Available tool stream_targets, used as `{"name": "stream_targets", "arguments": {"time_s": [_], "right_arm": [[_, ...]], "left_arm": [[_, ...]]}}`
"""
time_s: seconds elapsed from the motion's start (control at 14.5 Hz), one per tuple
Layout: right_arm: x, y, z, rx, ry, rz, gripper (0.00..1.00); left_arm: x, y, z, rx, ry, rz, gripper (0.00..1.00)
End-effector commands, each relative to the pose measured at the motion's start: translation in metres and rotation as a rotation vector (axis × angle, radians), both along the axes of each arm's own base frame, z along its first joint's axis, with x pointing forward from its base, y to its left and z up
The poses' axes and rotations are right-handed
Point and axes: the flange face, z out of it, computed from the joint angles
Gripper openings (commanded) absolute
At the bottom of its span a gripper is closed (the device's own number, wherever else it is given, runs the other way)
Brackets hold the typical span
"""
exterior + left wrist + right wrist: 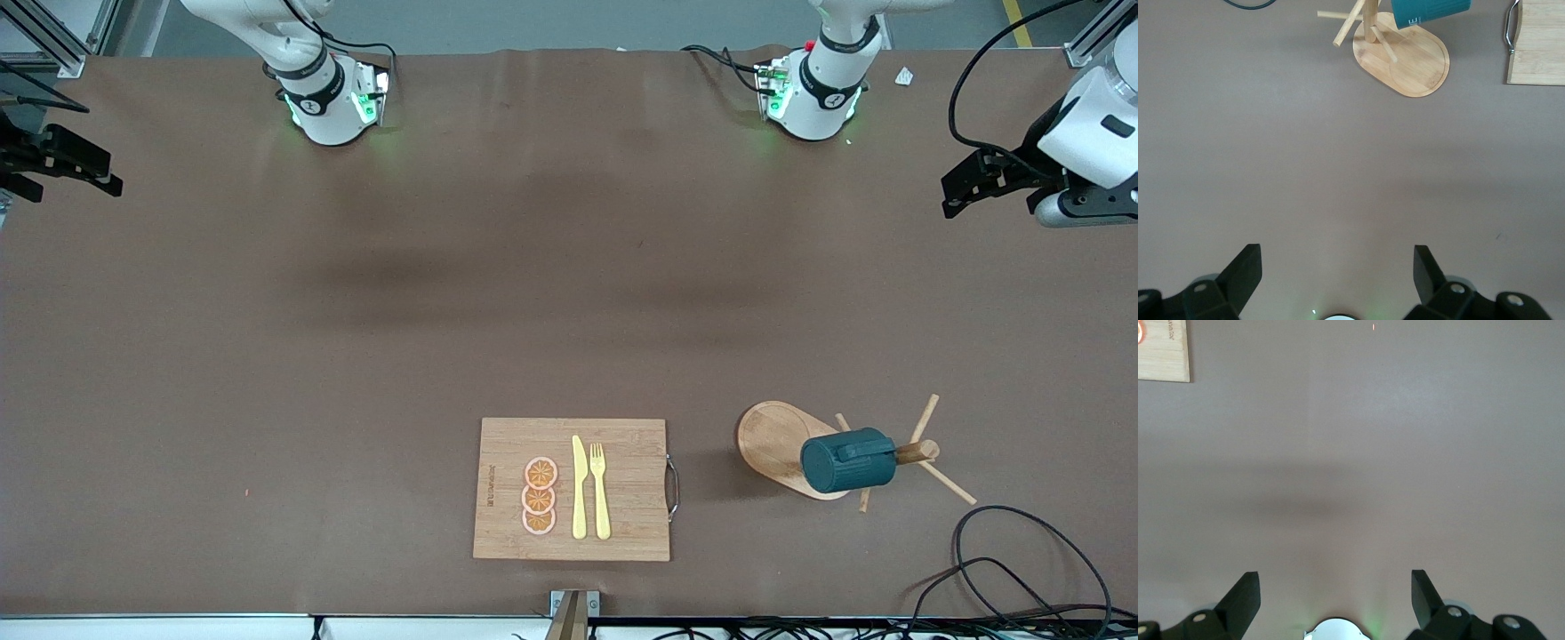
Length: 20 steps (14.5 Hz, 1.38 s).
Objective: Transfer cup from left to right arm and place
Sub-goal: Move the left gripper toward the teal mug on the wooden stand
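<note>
The dark teal cup (847, 460) hangs on its side on a peg of the wooden peg rack (925, 452), over the rack's oval base (772, 437), near the front camera toward the left arm's end of the table. It also shows in the left wrist view (1430, 11), with the rack base (1411, 63) under it. My left gripper (965, 188) is open and empty, up over the table's edge at the left arm's end, well away from the cup; its open fingers show in the left wrist view (1337, 267). My right gripper (84, 173) waits open and empty over the table's edge at the right arm's end (1335, 587).
A wooden cutting board (622, 524) with a yellow knife (579, 489), a yellow fork (600, 489) and three orange slices (540, 496) lies near the front camera, beside the rack. Black cables (1005, 569) lie at the front corner at the left arm's end.
</note>
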Motion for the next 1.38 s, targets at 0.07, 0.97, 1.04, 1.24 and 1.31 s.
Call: {"name": "stream_targets", "arguments": {"time_s": [0.07,0.97,1.04,1.24,1.31], "right_arm": [[-0.005,-0.003,0.001,-0.007,-0.009,0.015,1.0],[-0.006,-0.002,0.0,-0.003,-0.003,0.014,1.0],[-0.006,-0.002,0.0,-0.003,-0.001,0.014,1.0],[-0.006,-0.002,0.0,-0.003,-0.001,0.014,1.0],[-0.006,-0.002,0.0,-0.003,0.0,0.014,1.0]], "left_arm": [[0.011,0.0,-0.003,0.014,0.008,-0.008,1.0],[0.114,-0.05,-0.094,-0.104,-0.033,0.554,1.0],[0.121,-0.051,-0.1,-0.148,-0.036,0.625,1.0],[0.138,-0.047,-0.108,-0.241,-0.059,0.846,1.0],[0.144,-0.047,-0.115,-0.263,-0.062,0.942,1.0]]}}
